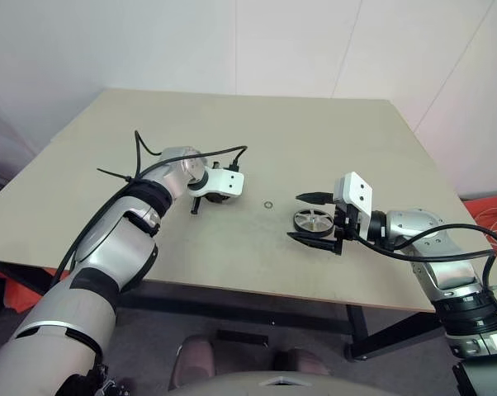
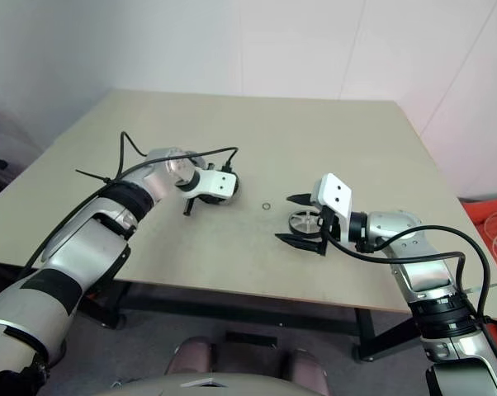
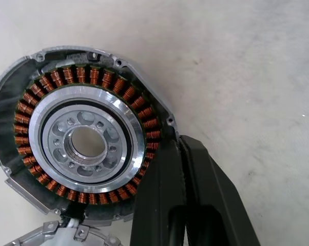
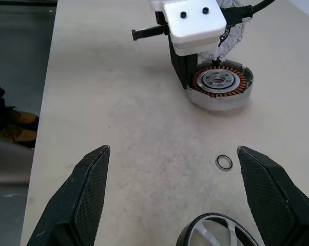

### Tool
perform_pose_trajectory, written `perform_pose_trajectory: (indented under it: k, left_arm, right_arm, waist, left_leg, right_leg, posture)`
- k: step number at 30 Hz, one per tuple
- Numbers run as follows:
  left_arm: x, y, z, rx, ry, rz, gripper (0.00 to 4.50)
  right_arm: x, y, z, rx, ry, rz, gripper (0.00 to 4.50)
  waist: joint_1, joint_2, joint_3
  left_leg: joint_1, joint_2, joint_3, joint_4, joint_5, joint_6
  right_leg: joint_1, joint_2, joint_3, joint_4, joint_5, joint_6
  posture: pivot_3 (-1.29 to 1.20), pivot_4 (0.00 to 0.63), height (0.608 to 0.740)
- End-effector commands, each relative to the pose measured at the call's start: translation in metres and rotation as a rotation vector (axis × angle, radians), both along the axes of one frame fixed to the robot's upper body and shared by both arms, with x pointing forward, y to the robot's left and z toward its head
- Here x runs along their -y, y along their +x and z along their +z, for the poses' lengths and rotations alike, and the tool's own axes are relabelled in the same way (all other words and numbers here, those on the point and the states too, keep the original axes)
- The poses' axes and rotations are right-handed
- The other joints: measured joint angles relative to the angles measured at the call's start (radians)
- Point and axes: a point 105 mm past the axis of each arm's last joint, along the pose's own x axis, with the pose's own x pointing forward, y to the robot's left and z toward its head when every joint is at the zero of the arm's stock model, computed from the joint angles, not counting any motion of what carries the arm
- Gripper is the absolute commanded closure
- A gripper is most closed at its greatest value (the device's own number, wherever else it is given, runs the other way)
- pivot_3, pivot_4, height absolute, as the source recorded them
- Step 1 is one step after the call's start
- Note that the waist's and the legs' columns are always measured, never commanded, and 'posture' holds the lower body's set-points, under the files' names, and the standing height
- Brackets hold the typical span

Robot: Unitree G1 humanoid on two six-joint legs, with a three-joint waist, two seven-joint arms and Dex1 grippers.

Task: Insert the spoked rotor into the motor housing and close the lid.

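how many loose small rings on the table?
1. The small ring lies flat on the table, between the motor housing and the spoked rotor. Others could be hidden behind the arms.

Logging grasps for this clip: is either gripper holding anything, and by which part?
The left gripper is shut on the motor housing's outer edge. The right gripper holds nothing, open around the spoked rotor.

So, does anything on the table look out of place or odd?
One thing: a tiny thin loose ring lies alone on the bare table, between the motor housing and the spoked rotor, touching neither. It looks like a stray part. Nothing appears spilled or damaged.
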Motion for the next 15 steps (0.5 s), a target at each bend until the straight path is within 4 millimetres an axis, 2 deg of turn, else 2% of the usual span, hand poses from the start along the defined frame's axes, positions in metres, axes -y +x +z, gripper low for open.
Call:
perform_pose_trajectory:
  k: [1, 2, 7, 12, 15]
  left_arm:
    - [0.003, -0.008, 0.020, -0.012, 0.036, -0.131, 4.47]
    - [0.002, -0.012, 0.024, -0.017, 0.045, -0.163, 4.47]
    - [-0.003, -0.040, 0.040, -0.048, 0.124, -0.427, 4.47]
    - [-0.004, -0.055, 0.038, -0.056, 0.176, -0.601, 4.47]
    - [-0.004, -0.058, 0.034, -0.057, 0.223, -0.679, 4.47]
  right_arm:
    - [0.001, 0.002, 0.011, 0.057, 0.002, 0.001, 0.00]
    - [0.001, 0.002, 0.011, 0.057, 0.003, 0.001, 0.00]
    - [0.001, 0.002, 0.010, 0.053, 0.003, 0.002, 0.00]
    - [0.001, 0.003, 0.008, 0.056, -0.001, -0.004, 0.00]
    - [0.002, 0.002, 0.008, 0.057, 0.001, -0.010, 0.00]
  waist:
    - [0.000, 0.000, 0.000]
    - [0.000, 0.000, 0.000]
    - [-0.001, 0.000, 0.000]
    - [0.002, 0.000, 0.000]
    - [0.002, 0.000, 0.000]
  left_leg:
    - [0.000, 0.000, 0.000, 0.000, 0.000, 0.000]
    - [-0.001, 0.000, 0.000, 0.000, 0.000, 0.001]
    - [-0.009, 0.000, 0.000, 0.000, -0.001, 0.001]
    - [-0.010, -0.001, 0.001, 0.001, -0.001, 0.001]
    - [-0.010, -0.001, 0.001, 0.001, -0.001, 0.001]
  right_leg:
    - [-0.002, 0.000, 0.000, 0.000, 0.000, -0.001]
    - [-0.004, 0.000, 0.000, 0.000, 0.003, -0.005]
    - [-0.012, -0.001, 0.000, 0.001, 0.004, -0.006]
    - [-0.012, -0.002, -0.001, 0.001, 0.004, -0.006]
    - [-0.012, -0.003, -0.001, 0.002, 0.003, -0.006]
  posture:
    - [0.00, 0.000, 0.740]
    - [0.00, 0.000, 0.740]
    - [0.00, 0.000, 0.740]
    - [0.00, 0.000, 0.740]
    - [0.00, 0.000, 0.740]
